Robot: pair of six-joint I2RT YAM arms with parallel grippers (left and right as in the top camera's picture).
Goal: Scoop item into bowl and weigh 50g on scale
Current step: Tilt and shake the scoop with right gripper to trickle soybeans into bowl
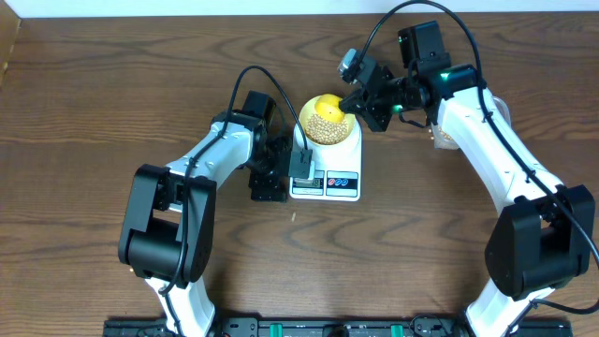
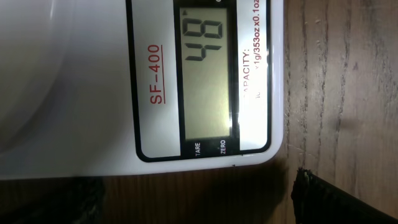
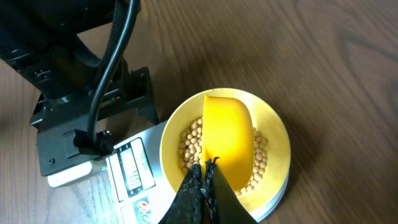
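Note:
The white scale [image 1: 348, 154] stands mid-table with the pale yellow bowl [image 1: 306, 112] on its platform, holding tan beans [image 1: 328, 129]. My right gripper [image 1: 360, 101] is shut on the handle of a yellow scoop [image 3: 227, 130], held tipped over the bowl [image 3: 277, 134] and its beans [image 3: 189, 140]; its fingertips [image 3: 205, 171] are pressed together. My left gripper [image 1: 284, 176] is open and empty at the scale's left front corner. In the left wrist view the scale [image 2: 74, 93] shows 48 on its display [image 2: 208, 74], with the open fingers [image 2: 199, 205] at the bottom edge.
A container with tan contents [image 1: 442, 139] shows partly under the right arm. The left arm [image 3: 62, 62] and its cable sit close beside the scale [image 3: 161, 199]. Bare wood table [image 1: 94, 112] lies all around.

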